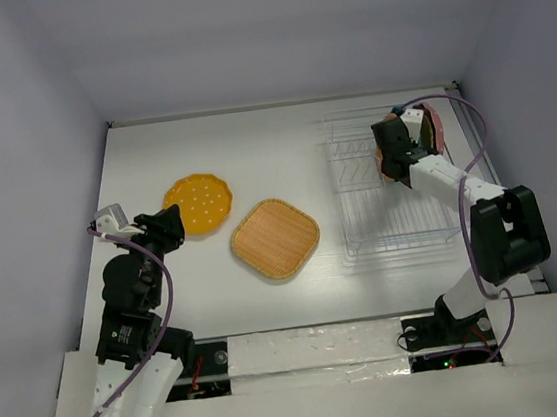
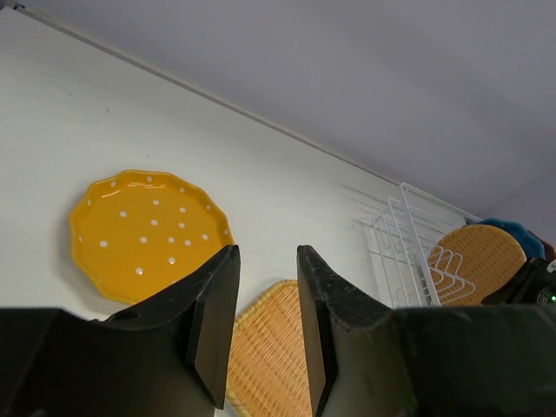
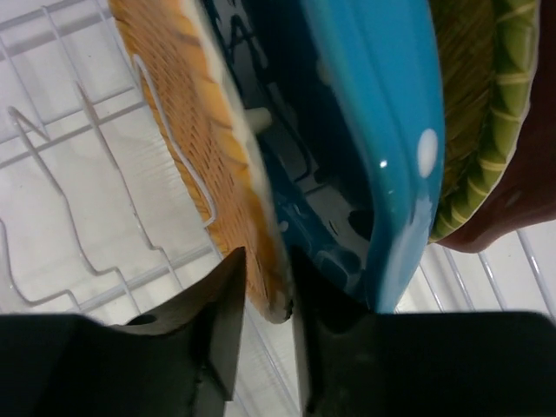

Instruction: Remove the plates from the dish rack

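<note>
Two plates lie on the surface (image 1: 251, 141); others stand in the rack (image 1: 391, 226).
The yellow dotted plate (image 1: 197, 203) and the square woven plate (image 1: 275, 238) lie flat, just beside each other, left of the rack. The left end effector (image 2: 266, 261) hovers near them, jaws apart and empty. The right end effector (image 3: 269, 278) straddles the rim of an orange woven plate (image 3: 191, 130) racked beside a blue plate (image 3: 365, 130); whether it grips is unclear.

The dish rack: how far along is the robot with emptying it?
Done: a yellow dotted plate and a square woven plate lie on the table. In hand: the right gripper straddles the rim of an orange woven plate in the dish rack; a firm grip isn't clear. Still to go: that one plus the blue plate, a greenish woven plate and a reddish plate behind it.
</note>
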Motion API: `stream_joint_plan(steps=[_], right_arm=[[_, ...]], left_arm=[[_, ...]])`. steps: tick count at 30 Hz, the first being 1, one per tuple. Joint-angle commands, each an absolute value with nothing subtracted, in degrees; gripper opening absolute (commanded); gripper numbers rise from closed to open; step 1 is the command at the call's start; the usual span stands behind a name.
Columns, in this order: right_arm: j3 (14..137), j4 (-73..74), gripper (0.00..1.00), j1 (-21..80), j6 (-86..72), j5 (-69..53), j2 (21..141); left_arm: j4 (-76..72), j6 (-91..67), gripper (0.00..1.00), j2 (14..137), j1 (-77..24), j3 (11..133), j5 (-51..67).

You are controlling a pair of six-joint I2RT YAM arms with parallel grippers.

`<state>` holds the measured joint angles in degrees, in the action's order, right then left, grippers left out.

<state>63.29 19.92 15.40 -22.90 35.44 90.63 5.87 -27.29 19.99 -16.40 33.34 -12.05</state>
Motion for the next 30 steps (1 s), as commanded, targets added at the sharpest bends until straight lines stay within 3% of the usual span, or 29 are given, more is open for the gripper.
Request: stream_joint_plan(steps=[1, 8, 19, 30], right_arm=[[65.48, 17.14, 0.3, 14.5, -23.73, 38.24, 90.18], [65.92, 19.42, 0.04, 14.5, -20.93, 38.85, 86.67], [69.78, 24.52, 0.0, 15.03, -18.19, 30.16, 74.19], [68.56, 20.66, 0.0, 18.01, -18.89, 1.25, 63.46]], left_arm=[[3.78, -26.89, 0.3, 19.6, -16.17, 33.14, -11.87], [3.69, -26.89, 0.3, 19.69, -16.17, 33.13, -11.87], [3.52, -26.98, 0.3, 19.86, -16.17, 33.05, -11.87], [3.6, -26.98, 0.3, 20.3, -15.64, 33.13, -11.87]])
